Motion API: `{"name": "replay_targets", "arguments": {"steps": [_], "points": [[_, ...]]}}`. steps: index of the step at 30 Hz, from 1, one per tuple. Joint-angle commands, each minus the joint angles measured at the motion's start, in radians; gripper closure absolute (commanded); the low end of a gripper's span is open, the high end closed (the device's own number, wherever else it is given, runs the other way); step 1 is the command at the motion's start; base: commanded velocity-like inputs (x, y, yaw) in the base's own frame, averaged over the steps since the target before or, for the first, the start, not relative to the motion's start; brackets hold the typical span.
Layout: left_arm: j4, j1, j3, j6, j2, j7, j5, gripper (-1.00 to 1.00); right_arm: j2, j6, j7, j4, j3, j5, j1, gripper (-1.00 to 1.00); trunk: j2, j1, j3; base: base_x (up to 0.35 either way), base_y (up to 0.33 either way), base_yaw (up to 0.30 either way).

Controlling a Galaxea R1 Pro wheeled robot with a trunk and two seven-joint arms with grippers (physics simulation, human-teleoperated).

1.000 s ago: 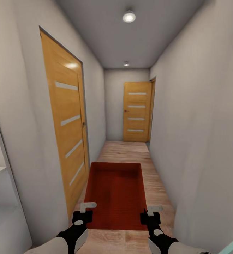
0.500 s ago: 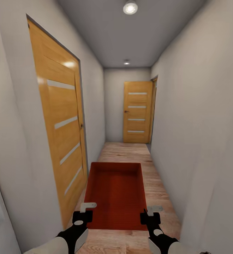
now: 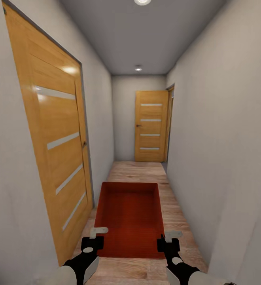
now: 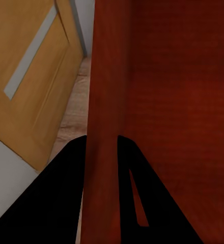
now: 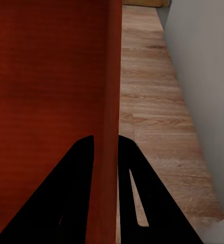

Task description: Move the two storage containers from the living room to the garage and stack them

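One red-orange open-top storage container (image 3: 130,217) hangs level in front of me over the wood plank floor of a narrow corridor. My left gripper (image 3: 95,235) is shut on its left wall near the close corner, and the left wrist view has the thin wall (image 4: 104,101) pinched between the black fingers (image 4: 66,178). My right gripper (image 3: 169,237) is shut on the right wall (image 5: 112,76) in the same way. The container looks empty inside. The living room and the garage are out of view.
A shut wooden door (image 3: 55,150) with white slots lines the left wall close by. Another like it (image 3: 150,126) stands at the corridor's far end, with an opening beside it on the right. The grey right wall (image 3: 225,158) is close. Wood floor (image 3: 178,221) runs ahead.
The whole view has advanced along the corridor: the left door now looms larger and nearer. Both grippers hold the container just as before.
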Motion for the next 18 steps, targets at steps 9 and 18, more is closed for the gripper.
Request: {"name": "replay_targets", "arguments": {"steps": [9, 18], "points": [[-0.001, -0.002, 0.054, -0.006, 0.0, 0.017, -0.004, 1.0, 0.001, 0.002, 0.0, 0.0, -0.017, 0.005, 0.0, 1.0, -0.001, 0.001, -0.002, 0.324, 0.0, 0.0], [-0.001, -0.002, 0.054, -0.005, 0.0, 0.017, -0.004, 1.0, 0.001, 0.002, 0.0, 0.0, -0.017, 0.005, 0.0, 1.0, -0.001, 0.001, -0.002, 0.324, 0.0, 0.0]]}}
